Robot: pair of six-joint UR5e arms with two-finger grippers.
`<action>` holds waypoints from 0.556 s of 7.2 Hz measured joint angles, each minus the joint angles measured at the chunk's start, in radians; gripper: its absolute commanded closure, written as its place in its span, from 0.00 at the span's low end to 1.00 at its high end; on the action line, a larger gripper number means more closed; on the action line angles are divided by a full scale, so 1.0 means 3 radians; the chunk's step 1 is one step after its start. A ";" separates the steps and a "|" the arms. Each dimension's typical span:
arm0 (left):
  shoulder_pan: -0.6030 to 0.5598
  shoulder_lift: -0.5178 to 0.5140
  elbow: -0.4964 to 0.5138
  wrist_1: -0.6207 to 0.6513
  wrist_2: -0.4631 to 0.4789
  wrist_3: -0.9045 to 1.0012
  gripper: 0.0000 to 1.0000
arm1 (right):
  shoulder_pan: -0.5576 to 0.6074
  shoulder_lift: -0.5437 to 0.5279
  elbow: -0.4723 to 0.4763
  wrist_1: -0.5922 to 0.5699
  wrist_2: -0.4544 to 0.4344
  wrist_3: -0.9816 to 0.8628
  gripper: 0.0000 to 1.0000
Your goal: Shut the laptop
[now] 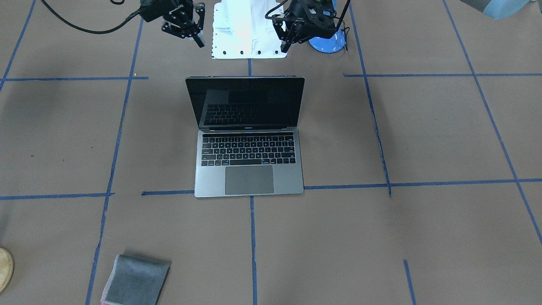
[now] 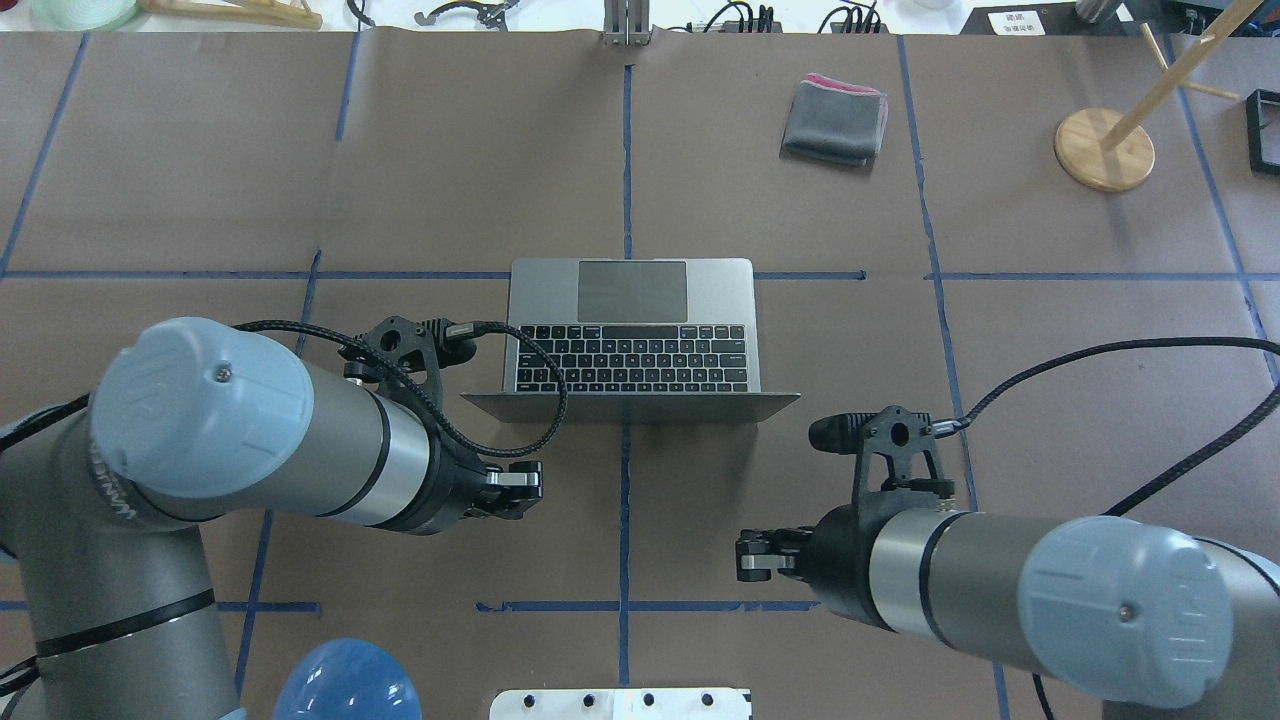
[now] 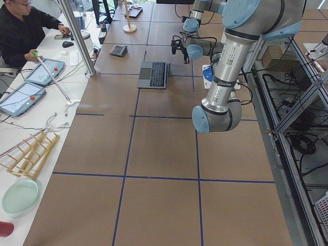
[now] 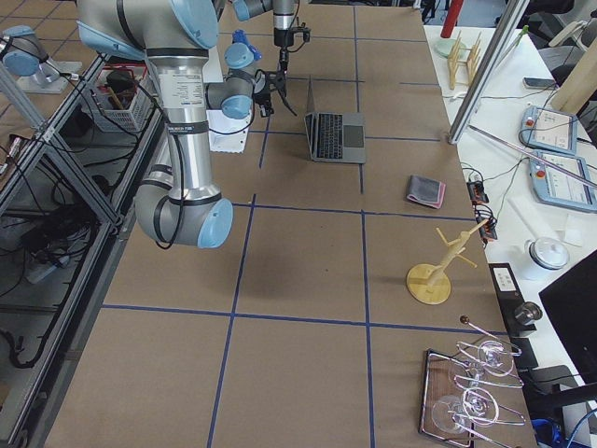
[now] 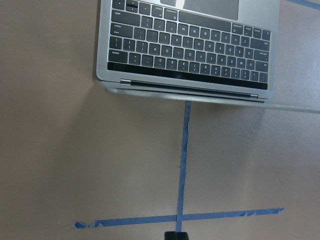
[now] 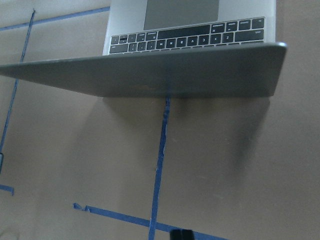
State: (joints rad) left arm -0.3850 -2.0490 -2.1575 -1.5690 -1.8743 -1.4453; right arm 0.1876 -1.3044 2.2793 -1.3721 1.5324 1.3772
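Finds the open laptop (image 2: 632, 330) in the middle of the table (image 2: 200, 150), lid edge running nine to three, at one o'clock from the nearer, pinched-shut, empty left gripper (image 2: 525, 483) and eleven from the shut, empty right gripper (image 2: 750, 558).

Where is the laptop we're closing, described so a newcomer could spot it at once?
On the brown table crossed by blue tape lines, look at the centre. The laptop sits there open, its lid standing up on the robot's side, keyboard and trackpad exposed. Unlike the folded grey cloth farther out, it is rigid grey metal with black keys.
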 measured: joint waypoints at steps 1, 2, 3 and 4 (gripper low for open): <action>0.0020 -0.0054 0.0083 0.0008 0.0064 0.0012 1.00 | -0.0017 0.0195 -0.0113 -0.0147 -0.0074 0.0001 1.00; 0.0025 -0.0104 0.0166 0.0021 0.0101 0.0031 1.00 | -0.0019 0.0294 -0.0185 -0.0220 -0.0159 0.0001 1.00; 0.0025 -0.0128 0.0224 0.0026 0.0137 0.0063 1.00 | -0.0012 0.0331 -0.0246 -0.0249 -0.0273 0.0001 1.00; 0.0026 -0.0142 0.0252 0.0029 0.0172 0.0094 1.00 | 0.0017 0.0349 -0.0337 -0.0259 -0.0376 -0.0003 1.00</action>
State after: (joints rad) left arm -0.3773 -2.0916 -2.0817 -1.5604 -1.8226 -1.4172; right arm 0.1926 -1.1996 2.1781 -1.4497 1.4197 1.3763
